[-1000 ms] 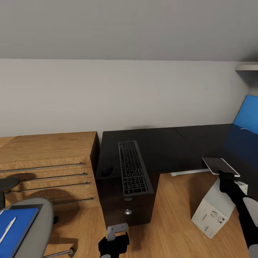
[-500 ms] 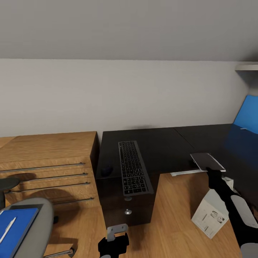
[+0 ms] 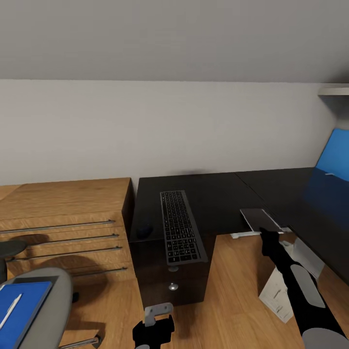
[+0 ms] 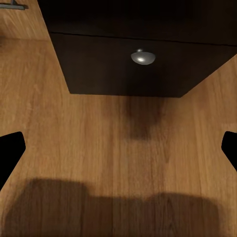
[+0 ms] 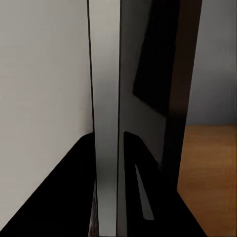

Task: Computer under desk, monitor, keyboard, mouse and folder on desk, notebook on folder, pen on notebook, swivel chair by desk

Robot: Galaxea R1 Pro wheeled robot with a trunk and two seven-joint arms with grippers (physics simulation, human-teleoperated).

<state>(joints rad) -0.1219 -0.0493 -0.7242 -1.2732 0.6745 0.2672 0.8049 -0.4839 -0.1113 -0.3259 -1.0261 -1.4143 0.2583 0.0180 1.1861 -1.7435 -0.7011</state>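
Black, the top of the long L-shaped desk (image 3: 218,198) lies under and ahead of your right pincer (image 3: 269,233), which reaches over its front edge. The grey-upholstered swivel chair (image 3: 55,300) stands well off to that pincer's left, nearer your left pincer (image 3: 155,317). The long black keyboard (image 3: 178,225) lies on the desk between the two pincers, its long axis running away from you.

The flat bright blue folder (image 3: 26,305) rests on the chair seat, not yet on the desk. The thin dark-covered notebook (image 3: 259,218) is pinched at its near edge in the right pincer, roughly level just over the desk top, long axis pointing away from the pincer toward the wall. The thin white pen (image 3: 9,311) lies on the folder. The left pincer hangs spread wide above the wood floor (image 4: 118,163).
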